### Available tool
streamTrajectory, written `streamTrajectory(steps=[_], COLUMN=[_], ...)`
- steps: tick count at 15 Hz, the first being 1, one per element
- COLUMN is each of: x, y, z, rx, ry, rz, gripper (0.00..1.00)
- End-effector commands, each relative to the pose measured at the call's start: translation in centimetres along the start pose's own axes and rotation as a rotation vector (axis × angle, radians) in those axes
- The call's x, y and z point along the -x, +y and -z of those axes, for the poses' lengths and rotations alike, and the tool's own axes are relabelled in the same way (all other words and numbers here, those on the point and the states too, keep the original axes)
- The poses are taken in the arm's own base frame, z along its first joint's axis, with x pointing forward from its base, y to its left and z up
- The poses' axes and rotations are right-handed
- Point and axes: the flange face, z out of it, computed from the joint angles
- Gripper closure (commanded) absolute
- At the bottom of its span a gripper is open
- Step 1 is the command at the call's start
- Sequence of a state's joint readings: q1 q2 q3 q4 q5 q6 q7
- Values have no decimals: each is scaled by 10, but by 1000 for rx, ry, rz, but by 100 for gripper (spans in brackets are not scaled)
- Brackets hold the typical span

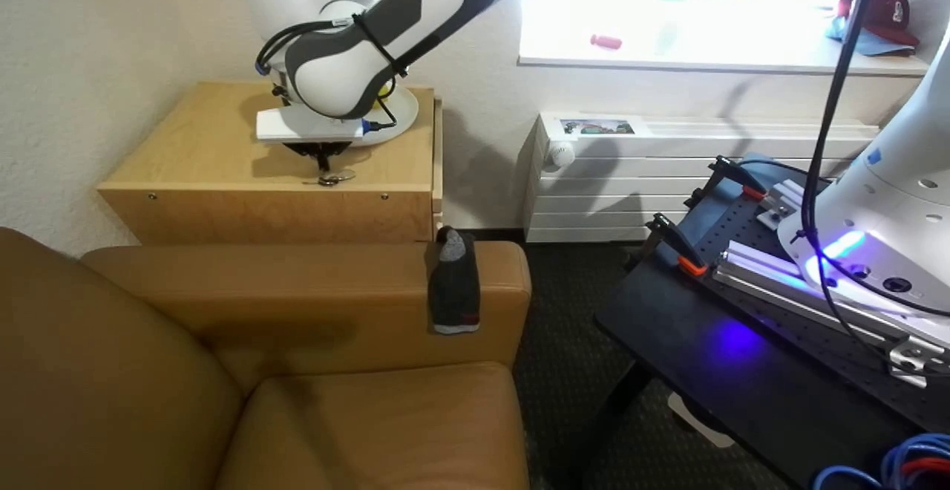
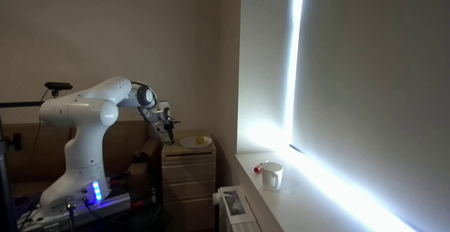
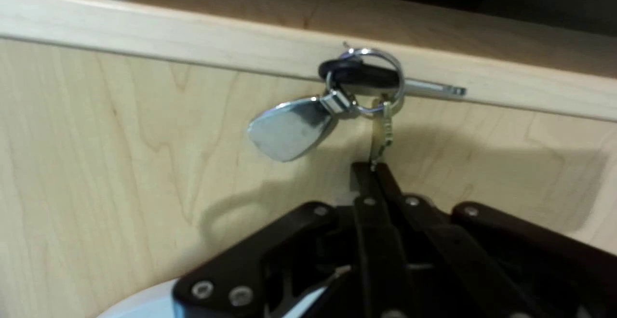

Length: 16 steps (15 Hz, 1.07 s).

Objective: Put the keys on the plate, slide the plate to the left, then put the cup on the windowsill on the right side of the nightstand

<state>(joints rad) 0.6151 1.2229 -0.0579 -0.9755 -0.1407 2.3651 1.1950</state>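
The hand pinches the keys; cap emblem illegible.

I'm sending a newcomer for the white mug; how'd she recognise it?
Find the long white windowsill. Near its end closest to the tan wooden nightstand, a round white mug stands upright, its looped handle setting it apart from the small red object lying beside it.

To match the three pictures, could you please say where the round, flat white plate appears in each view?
In an exterior view: the round, flat white plate, upper left, partly behind the white and grey robot arm.
In an exterior view: the plate, just left of centre, lower half.
In the wrist view: an edge of the plate, bottom left, partly behind the black gripper.
Shared landmark: the light tan wooden nightstand, beneath the plate.
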Motion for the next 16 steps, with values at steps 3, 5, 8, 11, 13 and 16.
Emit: streamTrajectory(steps=[3,5,8,11,13,16], x=[-20,-36,-72,-113,-139,-166], y=[0,-1,2,14,26,44], z=[7,25,60,90,104,104], rx=[-24,-58,-121,-165,-177,-159], ry=[-16,-22,-26,3,28,97], rz=[-152,-238,-383,-502,-572,-638], gripper=[99,99,99,99,99,99])
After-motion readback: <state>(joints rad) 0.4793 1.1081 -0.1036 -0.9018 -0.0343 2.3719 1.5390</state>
